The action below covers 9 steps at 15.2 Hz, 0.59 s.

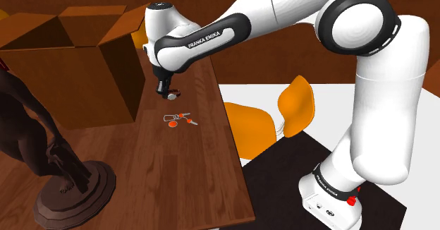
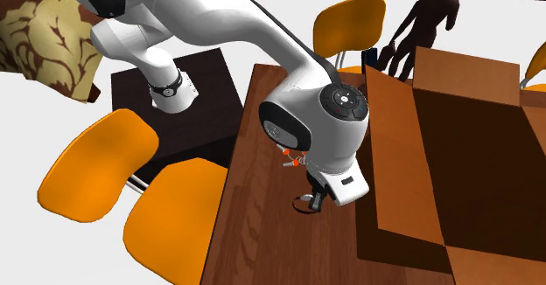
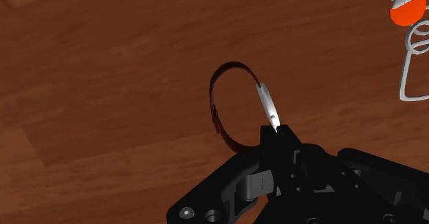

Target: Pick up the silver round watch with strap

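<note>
Wrist view: one hand point(image 3: 276, 130) tight on one silver watch point(image 3: 267, 104); one orange-tagged key ring point(image 3: 407, 12) nearby.

The words FRANKA EMIKA stand in white capitals on the dark band of the white arm's forearm point(image 1: 204, 38). In the shoulder view they run along the link towards the wrist. Small dark marks sit on the arm's white foot point(image 1: 321, 206), beside a red spot, and are too small to read. In the second exterior view the round dark cap point(image 2: 343, 100) on the wrist joint carries a ring of tiny pale marks, which cannot be read either. The dark statue's base point(image 1: 67, 188) shows faint scratch-like marks that cannot be read as letters.
</note>
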Each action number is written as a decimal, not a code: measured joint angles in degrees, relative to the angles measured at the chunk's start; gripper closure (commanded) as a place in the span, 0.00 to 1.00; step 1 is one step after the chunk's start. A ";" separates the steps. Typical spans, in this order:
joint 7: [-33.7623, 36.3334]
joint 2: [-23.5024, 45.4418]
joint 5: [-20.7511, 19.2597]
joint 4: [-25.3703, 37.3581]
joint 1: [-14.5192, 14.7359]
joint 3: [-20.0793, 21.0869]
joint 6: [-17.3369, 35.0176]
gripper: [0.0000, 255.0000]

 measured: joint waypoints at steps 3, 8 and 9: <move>0.00 -0.01 0.00 0.00 0.00 0.00 0.01 1.00; -0.44 -0.99 0.43 0.99 -0.14 0.20 -1.95 1.00; -0.51 -1.31 0.55 1.25 -0.15 0.26 -2.51 1.00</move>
